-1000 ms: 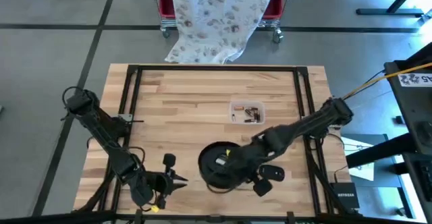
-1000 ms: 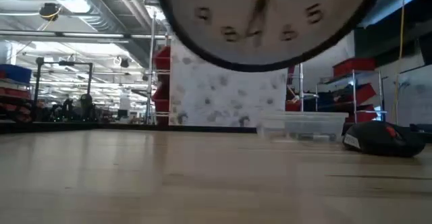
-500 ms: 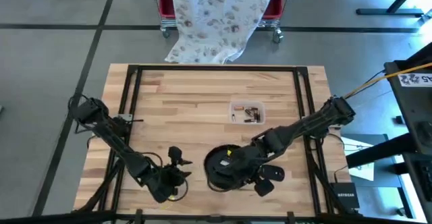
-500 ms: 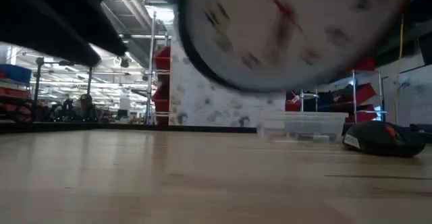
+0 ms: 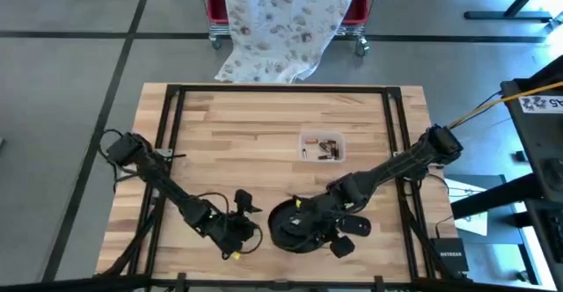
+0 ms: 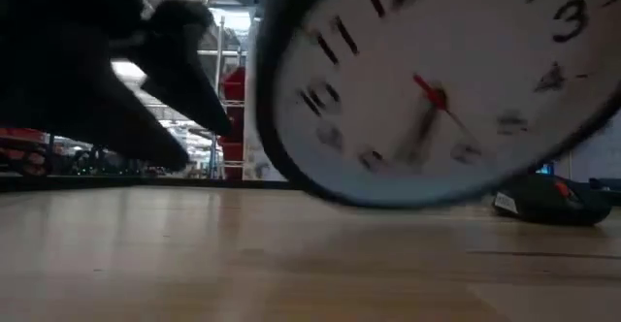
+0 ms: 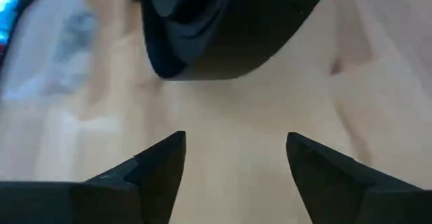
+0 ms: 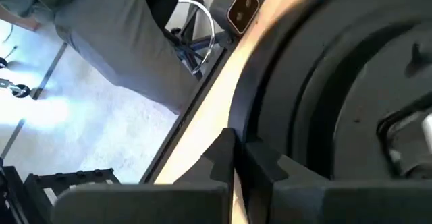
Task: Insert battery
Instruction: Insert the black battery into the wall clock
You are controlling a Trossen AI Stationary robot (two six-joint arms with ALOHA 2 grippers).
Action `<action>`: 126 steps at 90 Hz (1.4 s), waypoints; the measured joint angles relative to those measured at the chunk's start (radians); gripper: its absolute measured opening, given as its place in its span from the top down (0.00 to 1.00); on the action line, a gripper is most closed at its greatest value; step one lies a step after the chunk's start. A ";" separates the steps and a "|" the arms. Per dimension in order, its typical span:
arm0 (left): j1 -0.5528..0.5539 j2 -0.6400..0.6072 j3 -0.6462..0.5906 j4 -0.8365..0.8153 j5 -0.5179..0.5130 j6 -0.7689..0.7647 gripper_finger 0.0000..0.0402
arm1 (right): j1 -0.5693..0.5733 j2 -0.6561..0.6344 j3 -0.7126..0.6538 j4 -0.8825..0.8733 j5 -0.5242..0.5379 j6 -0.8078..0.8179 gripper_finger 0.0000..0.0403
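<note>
Clock (image 5: 295,224) sits tilted at the near edge of the counter (image 5: 255,134), its black back facing up in the high view and its white dial with a red hand (image 6: 432,94) facing the low camera. My right end effector (image 5: 310,224) is clamped on the clock's rim; in my right wrist view the two fingers (image 8: 233,158) are pressed nearly together over the edge of the black casing (image 8: 351,102). My left end effector (image 5: 246,230) hovers just beside the clock on its left, fingers (image 7: 162,163) spread wide with bare wood between them and the dark round rim (image 7: 229,42) just ahead. In the low view my left fingers show as dark wedges (image 6: 184,70) beside the dial. A small clear box (image 5: 322,147) holding batteries sits farther back near the counter's middle, well apart from both arms. A black object (image 5: 350,228) lies on the wood just to the right of the clock.
</note>
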 joint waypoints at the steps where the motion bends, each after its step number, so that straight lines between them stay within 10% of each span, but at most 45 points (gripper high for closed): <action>1: 0.002 0.003 0.000 0.008 0.008 -0.001 0.37 | 0.000 0.000 -0.001 0.004 0.000 0.001 1.00; 22: 0.033 0.028 0.000 0.102 0.078 0.000 0.37 | 0.000 0.000 -0.006 0.035 0.004 -0.002 1.00; 86: -0.105 0.033 0.000 0.298 -0.309 0.067 0.36 | 0.000 -0.002 -0.005 0.049 0.046 0.002 1.00; 126: -0.074 0.075 0.000 0.422 -0.319 0.017 0.40 | -0.001 -0.002 -0.005 0.081 0.057 0.002 1.00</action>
